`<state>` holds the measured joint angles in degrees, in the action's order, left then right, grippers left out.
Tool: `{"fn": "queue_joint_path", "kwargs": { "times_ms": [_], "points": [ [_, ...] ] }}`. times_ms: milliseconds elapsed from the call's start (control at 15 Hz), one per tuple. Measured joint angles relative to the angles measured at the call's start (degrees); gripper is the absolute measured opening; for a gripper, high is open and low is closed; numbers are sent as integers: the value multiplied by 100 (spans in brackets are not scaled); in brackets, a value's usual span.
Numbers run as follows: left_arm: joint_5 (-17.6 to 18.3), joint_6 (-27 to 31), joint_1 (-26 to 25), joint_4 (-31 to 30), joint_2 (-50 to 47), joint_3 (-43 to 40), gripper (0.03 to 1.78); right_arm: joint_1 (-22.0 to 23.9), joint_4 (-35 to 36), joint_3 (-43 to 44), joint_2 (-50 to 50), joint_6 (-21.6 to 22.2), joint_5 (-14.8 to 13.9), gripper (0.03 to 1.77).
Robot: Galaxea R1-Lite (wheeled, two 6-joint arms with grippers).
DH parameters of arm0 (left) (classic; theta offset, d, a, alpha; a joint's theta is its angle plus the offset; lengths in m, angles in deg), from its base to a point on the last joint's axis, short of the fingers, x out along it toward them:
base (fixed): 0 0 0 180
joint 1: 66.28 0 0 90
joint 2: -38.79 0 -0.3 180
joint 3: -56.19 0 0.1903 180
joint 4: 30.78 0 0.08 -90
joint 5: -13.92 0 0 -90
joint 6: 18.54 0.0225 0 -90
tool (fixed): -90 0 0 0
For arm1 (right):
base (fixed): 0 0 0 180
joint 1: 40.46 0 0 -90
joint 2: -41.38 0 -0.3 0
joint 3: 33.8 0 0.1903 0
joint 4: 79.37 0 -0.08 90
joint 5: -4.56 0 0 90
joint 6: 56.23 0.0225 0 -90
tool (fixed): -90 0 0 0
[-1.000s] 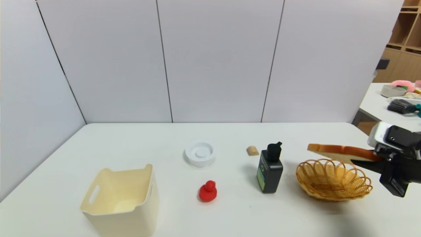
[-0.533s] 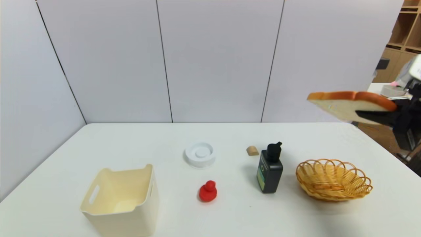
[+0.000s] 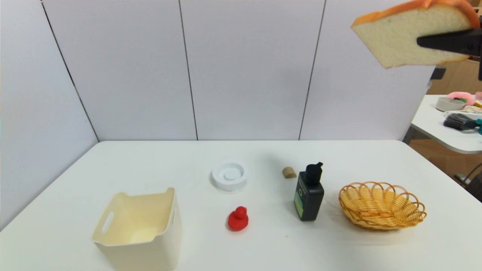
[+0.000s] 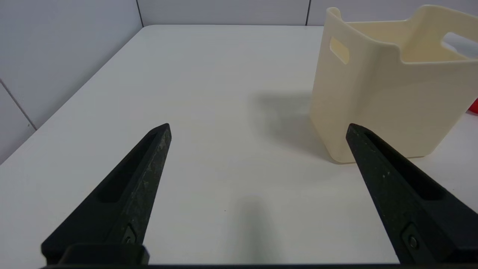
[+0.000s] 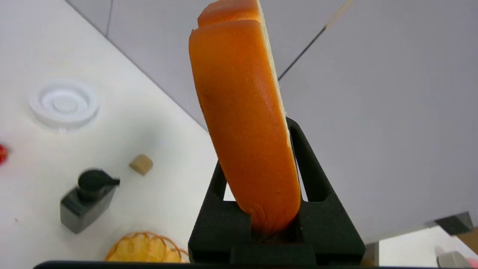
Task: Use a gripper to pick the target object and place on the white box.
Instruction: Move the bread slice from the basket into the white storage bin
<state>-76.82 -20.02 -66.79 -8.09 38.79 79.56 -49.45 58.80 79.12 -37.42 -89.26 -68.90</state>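
Right gripper [image 5: 261, 209] clamped on toast slice [image 3: 406, 35], high above counter [image 3: 263, 241]. Left gripper [image 4: 257, 130] parked, spread wide. Risk: edge pinch slipping before white bin [image 3: 137, 226].

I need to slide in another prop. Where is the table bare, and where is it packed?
Bare: the far strip along the wall panels, and left of the white box. Crowded: the row from red duck past black bottle to wicker basket.

Between the wicker basket [image 3: 382, 206] and the white box [image 3: 137, 229], four items stand on the table [image 3: 169, 162]: black pump bottle [image 3: 309, 192], red duck [image 3: 238, 218], round white dish [image 3: 229, 176], small tan block. Air above them is unobstructed. The box's top is open.
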Motion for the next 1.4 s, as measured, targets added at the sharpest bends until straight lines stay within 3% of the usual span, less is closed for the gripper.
{"fn": "queue_joint_path", "kwargs": {
  "times_ms": [133,267,400,467,733,1400],
  "points": [
    [0,0,0,0,0,0,169,-421,-301,1014,-363,429,-232,28],
    [-2,0,0,0,0,0,169,-1033,-550,1866,-797,887,-756,28],
    [0,0,0,2,0,0,169,-1571,-596,2159,-1186,1209,-1231,28],
    [0,0,0,0,0,0,169,-1777,-618,2202,-1337,1373,-1296,28],
    [-2,2,0,0,0,0,169,-2536,-695,2249,-1863,2230,-1486,28],
    [0,0,0,0,0,0,169,-4200,-907,2252,-2484,3601,-1287,28]
  ]
}}
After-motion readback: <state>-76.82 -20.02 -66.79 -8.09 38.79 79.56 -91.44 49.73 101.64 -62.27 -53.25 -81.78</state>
